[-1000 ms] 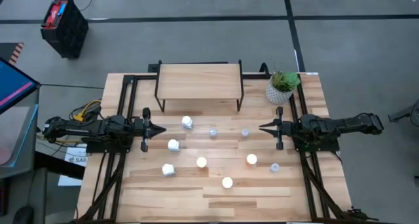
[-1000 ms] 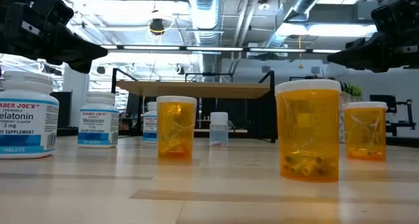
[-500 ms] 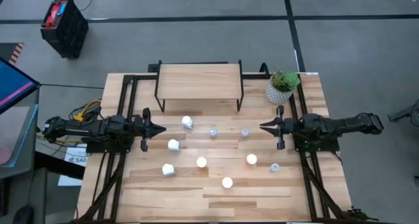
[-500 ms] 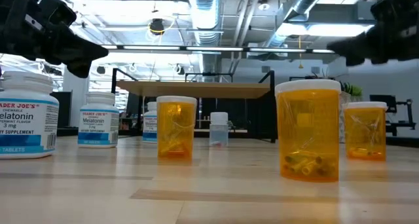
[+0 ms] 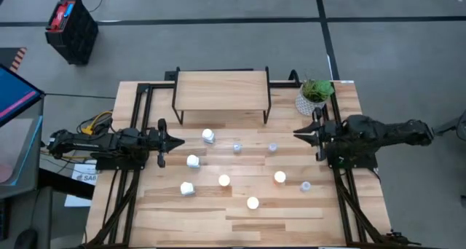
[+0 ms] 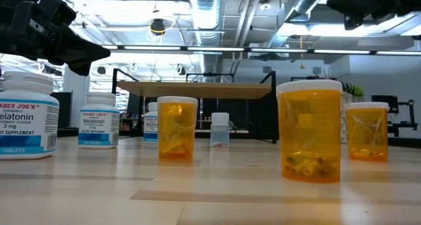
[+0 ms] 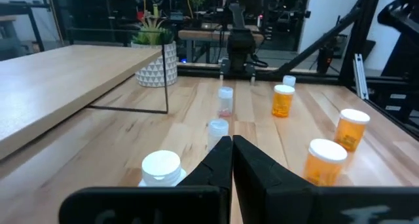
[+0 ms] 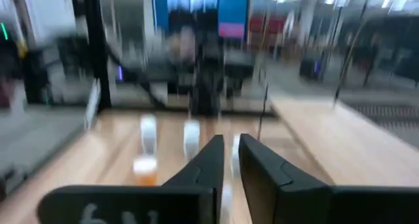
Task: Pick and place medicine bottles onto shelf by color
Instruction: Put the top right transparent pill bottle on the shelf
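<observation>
Nine small bottles stand upright on the wooden table. Three are white, three orange, and three clear. The shelf stands at the far edge with a bare top. My left gripper is shut and empty, left of the white bottles; it also shows in the left wrist view. My right gripper is slightly open and empty, raised above the table right of the clear bottles; it also shows in the right wrist view.
A potted green plant stands at the far right corner beside the shelf. The shelf's black legs stand just behind the bottles. Black frame rails run along both table sides. The near part of the table holds no bottles.
My right gripper has risen well above the table and drifted a little toward the far edge, opening slightly. The bottles have not moved.
</observation>
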You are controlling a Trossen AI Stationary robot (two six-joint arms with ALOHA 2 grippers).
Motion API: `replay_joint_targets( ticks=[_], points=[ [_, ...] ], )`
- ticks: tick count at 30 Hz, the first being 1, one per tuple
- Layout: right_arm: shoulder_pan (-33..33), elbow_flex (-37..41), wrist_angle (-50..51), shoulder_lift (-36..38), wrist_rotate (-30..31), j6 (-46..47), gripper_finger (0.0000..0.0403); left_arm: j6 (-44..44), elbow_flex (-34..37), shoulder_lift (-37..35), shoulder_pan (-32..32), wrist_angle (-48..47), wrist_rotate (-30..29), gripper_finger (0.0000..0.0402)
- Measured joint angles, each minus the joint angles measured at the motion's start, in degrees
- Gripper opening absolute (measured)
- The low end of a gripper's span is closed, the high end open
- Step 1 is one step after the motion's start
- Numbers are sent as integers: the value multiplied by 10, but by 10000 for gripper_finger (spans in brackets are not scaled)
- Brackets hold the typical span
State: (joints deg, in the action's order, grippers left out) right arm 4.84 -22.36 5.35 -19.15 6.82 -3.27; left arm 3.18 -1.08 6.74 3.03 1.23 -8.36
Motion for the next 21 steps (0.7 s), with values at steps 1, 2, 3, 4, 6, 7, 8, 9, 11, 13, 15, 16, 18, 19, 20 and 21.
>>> replay_joint_targets(
  ticks=[1, 2, 3, 4, 6, 7, 8, 9, 11, 13, 15, 16, 18, 19, 20, 21],
  points=[
    [0, -23, 38, -17, 2, 1, 88, 0, 0, 0, 0, 0, 0, 0],
    [-1, -44, 69, -33, 4, 3, 99, 0, 0, 0, 0, 0, 0, 0],
    [-1, -62, 88, -51, 4, 3, 112, 0, 0, 0, 0, 0, 0, 0],
    [-1, -81, 105, -69, 5, 3, 127, 3, 0, 0, 0, 0, 0, 0],
    [-1, -108, 132, -99, 5, 6, 162, 8, 0, 0, 0, 0, 0, 0],
    [-2, -118, 145, -111, 5, 14, 181, 9, 0, 0, 0, 0, 0, 0],
    [-3, -128, 156, -122, 5, 22, 200, 9, 0, 0, 0, 0, 0, 0],
    [-6, -136, 164, -133, 5, 32, 220, 10, 0, 0, 0, 0, 0, 0],
    [-14, -147, 177, -155, 6, 45, 255, 10, 0, 0, 0, 0, 0, 0],
    [-22, -149, 181, -173, 6, 61, 282, 10, 0, 0, 0, 0, 0, 0],
    [-29, -148, 190, -188, 6, 78, 299, 13, 0, 0, 0, 0, 0, 0],
    [-32, -149, 188, -196, 6, 87, 304, 19, 0, 0, 0, 0, 0, 0],
    [-35, -149, 198, -212, 6, 109, 309, 30, 0, 0, 0, 0, 0, 0],
    [-36, -149, 208, -220, 6, 117, 310, 33, 0, 0, 0, 0, 0, 0],
    [-39, -149, 216, -229, 6, 124, 310, 35, 0, 0, 0, 0, 0, 0],
    [-41, -149, 226, -240, 6, 131, 310, 35, 0, 0, 0, 0, 0, 0]
  ],
)
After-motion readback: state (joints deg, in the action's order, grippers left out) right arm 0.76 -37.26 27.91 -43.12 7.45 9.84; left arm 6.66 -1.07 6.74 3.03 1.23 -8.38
